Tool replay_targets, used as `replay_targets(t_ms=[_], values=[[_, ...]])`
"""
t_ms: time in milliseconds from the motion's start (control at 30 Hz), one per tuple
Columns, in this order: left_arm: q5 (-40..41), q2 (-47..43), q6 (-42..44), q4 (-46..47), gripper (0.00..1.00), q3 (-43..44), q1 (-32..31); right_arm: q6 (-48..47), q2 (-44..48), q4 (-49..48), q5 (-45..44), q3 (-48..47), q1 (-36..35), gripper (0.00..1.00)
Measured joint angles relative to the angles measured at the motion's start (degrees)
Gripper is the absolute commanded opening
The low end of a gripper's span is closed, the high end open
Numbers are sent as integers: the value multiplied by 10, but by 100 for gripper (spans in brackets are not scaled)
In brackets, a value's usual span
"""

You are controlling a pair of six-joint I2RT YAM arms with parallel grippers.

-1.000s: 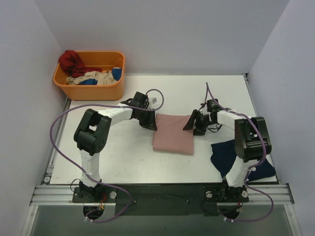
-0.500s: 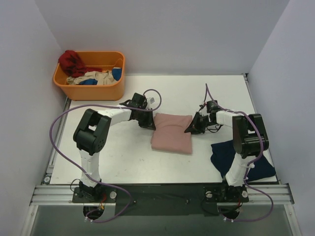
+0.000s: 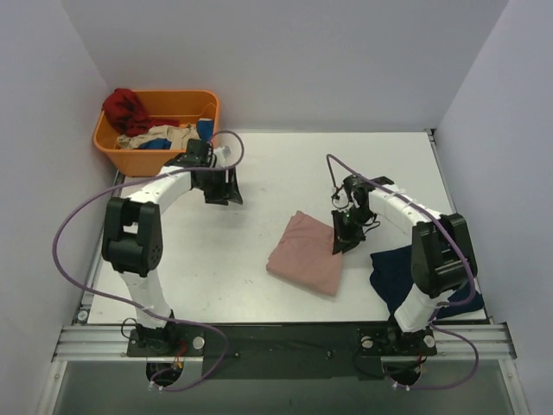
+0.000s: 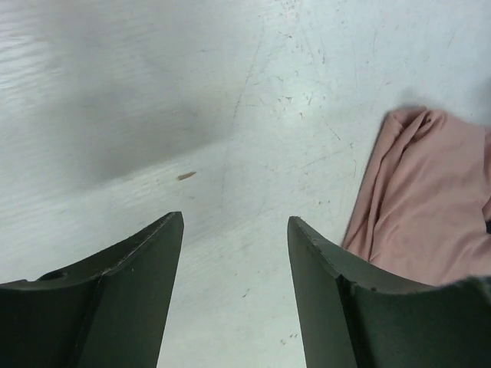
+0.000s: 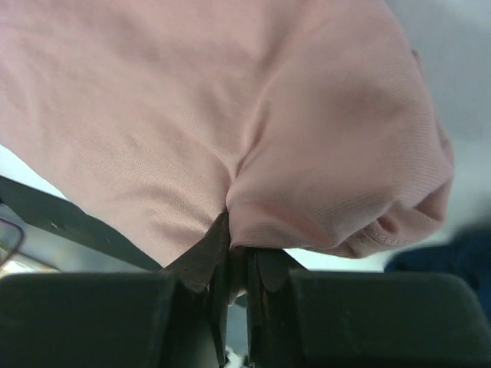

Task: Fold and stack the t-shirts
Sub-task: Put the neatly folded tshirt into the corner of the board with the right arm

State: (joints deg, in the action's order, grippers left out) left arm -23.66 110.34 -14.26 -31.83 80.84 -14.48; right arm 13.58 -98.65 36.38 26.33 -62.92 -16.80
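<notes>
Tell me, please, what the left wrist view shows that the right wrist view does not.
Only the left wrist view: the left gripper, jaws apart over the scuffed white table, holding nothing. Only the right wrist view: the right gripper pinched shut on the soft dusty-pink t-shirt, plus a sliver of the dark navy t-shirt. Both show that dusty-pink t-shirt.

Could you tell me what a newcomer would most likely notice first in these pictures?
The folded dusty-pink t-shirt lies in the middle of the table, its right edge pinched in the shut right gripper. The left gripper hangs open and empty over bare tabletop at the far left, near an orange basket of mixed clothes. A dark navy t-shirt lies at the near right.
</notes>
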Motion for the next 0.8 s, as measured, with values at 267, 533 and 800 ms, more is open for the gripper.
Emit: replay_targets(t_ms=[267, 533, 800], values=[[-11, -103, 36, 0, 67, -14, 13, -45, 52, 182, -112, -45, -50, 0], [-19, -118, 54, -1, 67, -14, 9, -80, 65, 252, -249, -103, -107, 0], [-19, -162, 69, -2, 68, -14, 10, -122, 99, 278, -343, -108, -152, 0]])
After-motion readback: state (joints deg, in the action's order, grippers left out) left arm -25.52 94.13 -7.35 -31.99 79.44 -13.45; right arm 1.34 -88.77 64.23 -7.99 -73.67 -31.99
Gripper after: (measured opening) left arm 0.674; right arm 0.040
